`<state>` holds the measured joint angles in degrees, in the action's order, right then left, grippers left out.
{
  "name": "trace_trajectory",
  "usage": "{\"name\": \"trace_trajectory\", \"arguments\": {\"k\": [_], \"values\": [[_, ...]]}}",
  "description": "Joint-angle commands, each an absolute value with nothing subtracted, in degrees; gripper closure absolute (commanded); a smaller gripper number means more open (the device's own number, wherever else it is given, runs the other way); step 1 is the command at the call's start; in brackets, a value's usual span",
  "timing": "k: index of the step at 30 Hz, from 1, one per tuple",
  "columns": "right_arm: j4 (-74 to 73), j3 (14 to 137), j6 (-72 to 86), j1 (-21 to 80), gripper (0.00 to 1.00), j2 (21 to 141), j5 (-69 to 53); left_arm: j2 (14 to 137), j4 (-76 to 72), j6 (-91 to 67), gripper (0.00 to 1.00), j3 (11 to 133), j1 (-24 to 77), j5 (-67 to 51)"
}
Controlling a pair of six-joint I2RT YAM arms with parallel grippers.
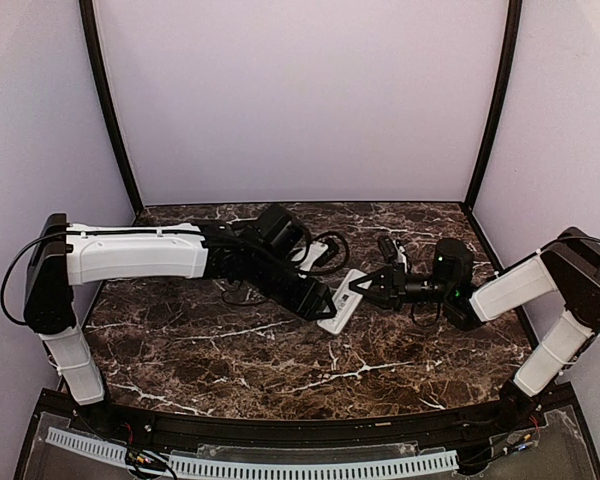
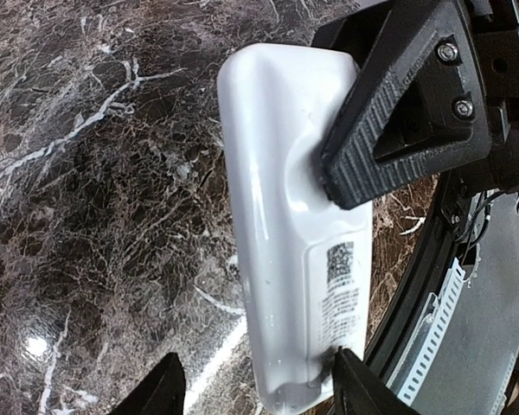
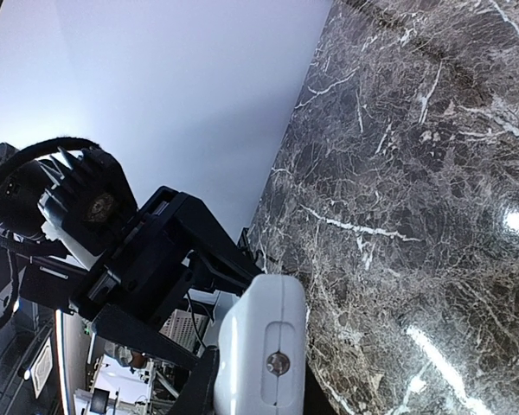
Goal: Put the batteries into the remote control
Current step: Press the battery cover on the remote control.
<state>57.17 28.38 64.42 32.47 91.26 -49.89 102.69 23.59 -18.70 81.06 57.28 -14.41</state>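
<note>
The remote control (image 1: 340,308) is a white oblong handset, held well above the marble table (image 1: 230,350) at its middle. My right gripper (image 1: 362,286) is shut on its far end; in the right wrist view that end (image 3: 261,346) sits between the fingers of this gripper (image 3: 258,393). In the left wrist view the remote's labelled back (image 2: 285,216) faces the camera, with a right finger (image 2: 398,130) pressed on it. My left gripper (image 2: 264,387) is open and straddles the near end: one fingertip (image 2: 363,385) touches the edge, the other (image 2: 166,387) stands apart. The batteries are out of view.
A small black object (image 1: 388,246) lies behind the right gripper. A white piece with dark cables (image 1: 315,255) sits behind the left wrist. A white perforated strip (image 1: 280,466) runs along the table's front edge, and purple walls close in three sides.
</note>
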Motion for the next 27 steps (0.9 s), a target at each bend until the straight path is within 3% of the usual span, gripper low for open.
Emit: {"name": "trace_trajectory", "arguments": {"k": [1,7,15,21,23,27], "values": [[60.8,29.8,64.8,33.1,1.00,90.3,-50.9,103.3,24.8,-18.6,0.44,80.9,57.5,-13.7],[63.9,29.8,66.3,33.2,1.00,90.5,-51.9,104.3,26.7,-18.7,0.56,81.2,57.4,-10.8],[66.7,29.9,67.1,33.7,1.00,90.1,-53.0,106.1,29.6,-18.8,0.62,82.4,57.3,-7.5],[67.7,30.3,66.4,34.1,1.00,89.4,-54.7,104.6,25.9,-19.8,0.66,80.0,55.6,-14.1],[66.2,30.7,64.8,34.1,1.00,88.7,-55.3,102.5,22.4,-19.6,0.62,76.8,54.9,-17.4],[60.3,32.2,58.6,34.1,1.00,86.3,-56.7,96.8,14.9,-17.8,0.38,72.8,54.0,-22.9]]}}
